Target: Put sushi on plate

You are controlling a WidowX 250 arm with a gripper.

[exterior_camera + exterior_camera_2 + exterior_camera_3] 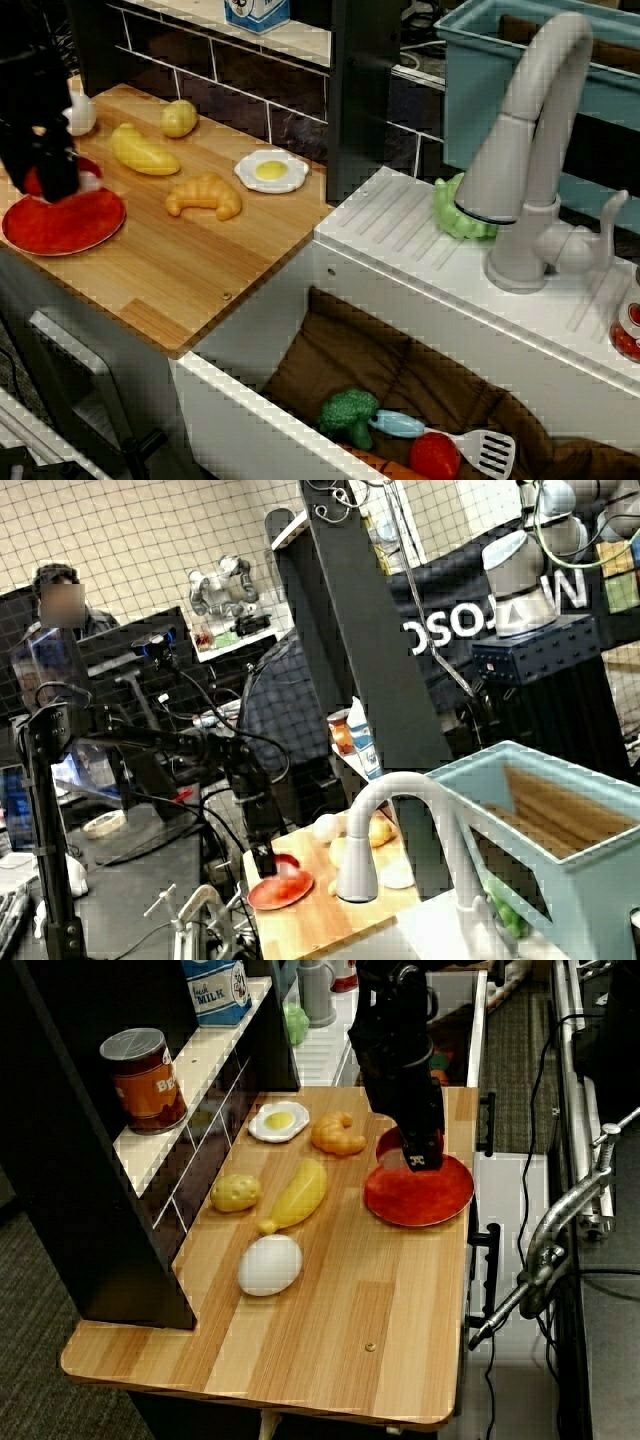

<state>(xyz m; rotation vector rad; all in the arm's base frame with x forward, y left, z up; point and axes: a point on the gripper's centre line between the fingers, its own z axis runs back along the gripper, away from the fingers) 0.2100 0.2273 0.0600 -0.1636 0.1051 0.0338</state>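
In the view from the sink side, the sink basin at the bottom of the frame holds a broccoli toy [349, 413], a spatula [450, 436] and a round red toy [434, 455]. Above it, right of centre, the white faucet [530, 150] rises from the sink deck. The wooden counter [190, 270] fills the left half. On it, toward the centre, lie a croissant [205, 194] and a fried egg [271, 171], with a banana [143, 150] and a potato [178, 118] further up.

At the left edge sits the plate [65, 222], and the black pincer [50, 180] stands right over its far rim. The sushi [82, 175] shows as a red and white shape at the pincer tip, above the plate's rim; whether the pincer grips it or has let go cannot be told.

In the view down the length of the counter, the pincer [420, 1155] is again over the plate [420, 1195], at centre right, with the sushi [392, 1145] peeking out beside it. A white egg [270, 1264] lies nearest, lower left of the plate, and a can [146, 1078] stands on the shelf at upper left.
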